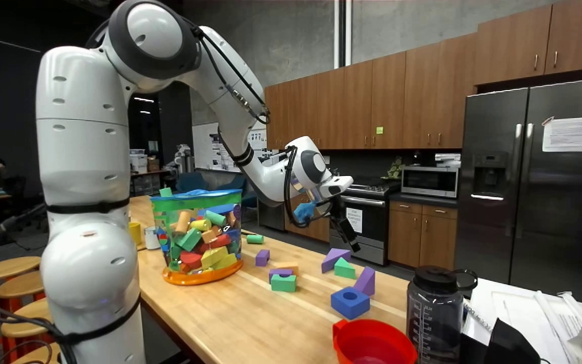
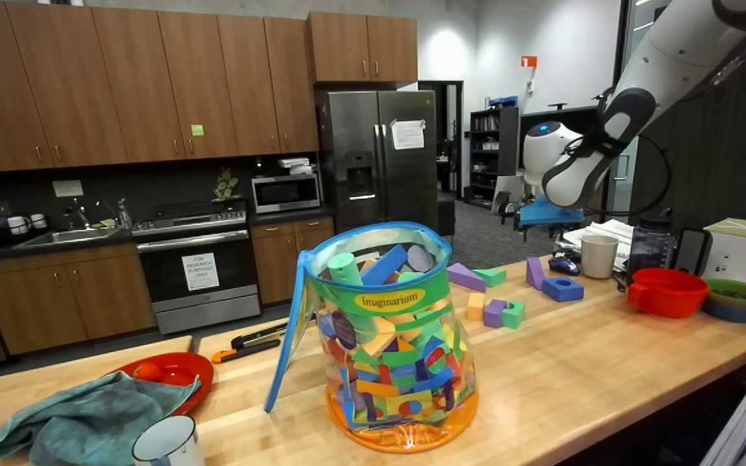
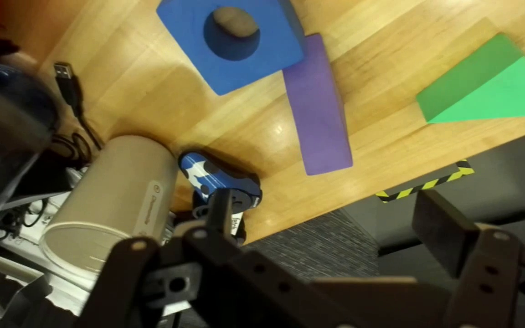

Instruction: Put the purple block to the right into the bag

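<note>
The right-hand purple block [image 1: 365,281] stands on the wooden table against the blue block [image 1: 350,302]. It also shows in an exterior view [image 2: 535,273] and in the wrist view [image 3: 318,109]. The clear bag [image 2: 389,299], full of many-coloured blocks, stands with its top open; it also shows in an exterior view [image 1: 170,205]. My gripper [image 3: 333,223] is open with nothing between its fingers. It hangs above the far table edge, above and apart from the purple block. The gripper also shows in an exterior view [image 1: 350,235].
A green triangular block [image 1: 344,268] and another purple block [image 1: 335,259] lie near it. A beige mug [image 3: 112,200] and a blue patterned object [image 3: 217,180] are close below the gripper. A red bowl [image 1: 374,344] and dark bottle [image 1: 435,313] stand nearby.
</note>
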Robot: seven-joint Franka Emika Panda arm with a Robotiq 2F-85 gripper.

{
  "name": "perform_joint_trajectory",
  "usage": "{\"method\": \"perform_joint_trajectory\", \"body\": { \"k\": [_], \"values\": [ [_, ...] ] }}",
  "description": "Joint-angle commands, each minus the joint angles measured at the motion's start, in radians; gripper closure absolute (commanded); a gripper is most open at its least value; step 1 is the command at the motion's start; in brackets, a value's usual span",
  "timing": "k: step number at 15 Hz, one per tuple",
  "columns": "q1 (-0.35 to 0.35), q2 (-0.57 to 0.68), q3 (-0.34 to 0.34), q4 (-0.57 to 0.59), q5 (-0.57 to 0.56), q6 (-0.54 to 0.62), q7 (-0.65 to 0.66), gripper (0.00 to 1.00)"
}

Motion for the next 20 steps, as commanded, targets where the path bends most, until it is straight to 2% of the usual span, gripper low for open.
{"method": "perform_joint_trajectory", "body": {
  "k": [1,5,14,20],
  "values": [
    [0.102,0.066,-0.119,0.062,-0.034,-0.051,0.048,0.0],
    [0.171,0.12,-0.178,0.082,0.004,-0.054,0.036,0.0],
    [0.252,0.219,-0.268,0.138,0.068,0.12,0.035,0.0],
    [0.291,0.256,-0.328,0.178,0.097,0.108,0.021,0.0]
  ]
}}
